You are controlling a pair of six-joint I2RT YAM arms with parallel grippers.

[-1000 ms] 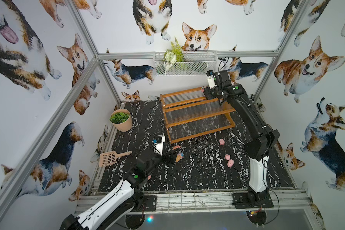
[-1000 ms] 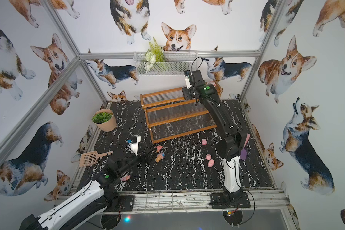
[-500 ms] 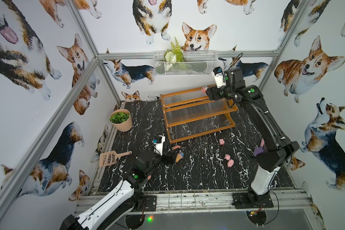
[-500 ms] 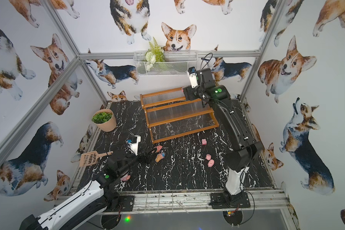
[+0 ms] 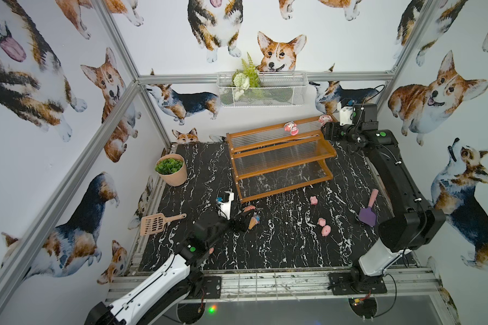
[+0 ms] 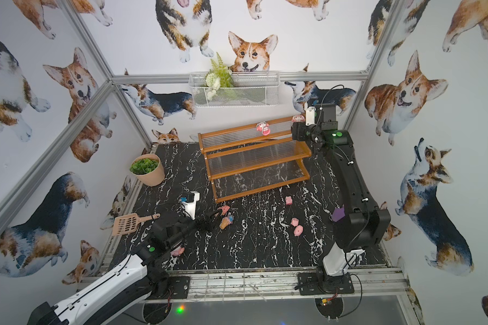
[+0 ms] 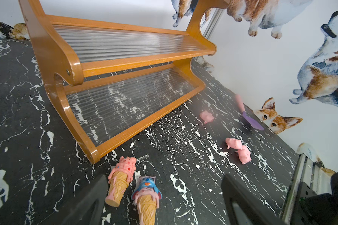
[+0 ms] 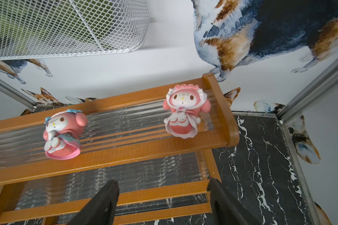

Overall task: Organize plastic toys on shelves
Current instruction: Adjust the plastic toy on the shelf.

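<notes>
right gripper (image 8: 162,187), apart and empty, faces a doll figurine (image 8: 181,115) on the shelves (image 8: 125,153), top tier; left gripper (image 7: 164,181), also apart, stays idle near an ice-cream cone (image 7: 146,202)

walls (image 5: 335,50): corgi print | floor (image 5: 279,253): black white-veined marble | frame (image 5: 181,78): aluminium rails

No writing, brand name, number or sign can be read in any of the views. In a top view, a small blue patch (image 5: 222,199) sits on the white camera mount (image 5: 226,209) at the left arm's wrist. It is too small to tell whether it bears any print.
</notes>
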